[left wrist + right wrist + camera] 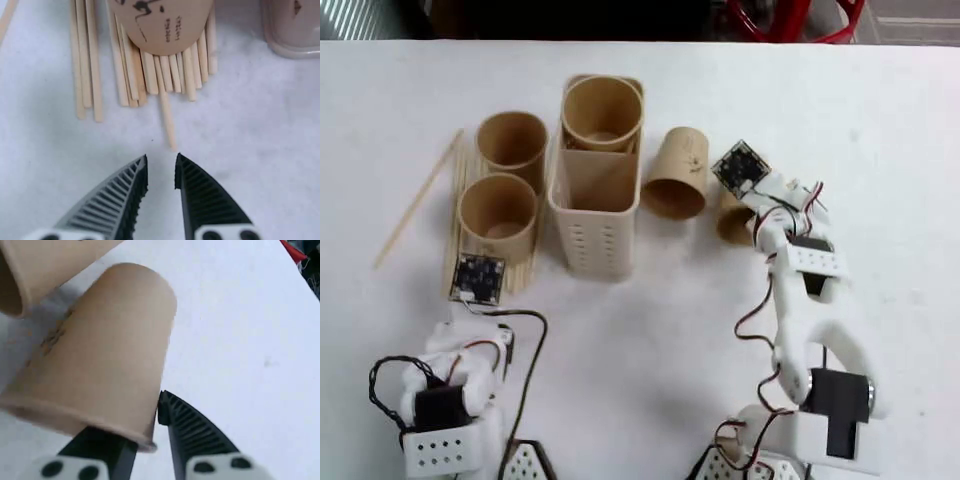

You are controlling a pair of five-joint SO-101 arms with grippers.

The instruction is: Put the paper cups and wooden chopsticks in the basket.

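Though parted a little, grips nothing: L gripper, low over white table, just near of wooden chopsticks. Bundle spread flat on table, left of basket. Two paper cups upright on bundle: near cup and far cup. Further left, one stray chopstick, angled, apart from bundle. Inside basket, at far end: nested cup, upright, mouth up. Just right of basket: tipped cup, on its side, mouth toward near edge. Right of that, a 2nd cup lying on its side, the pinched cup, w/ rim wall clamped by R gripper. One finger inside mouth, other finger outside, tip against cup wall.
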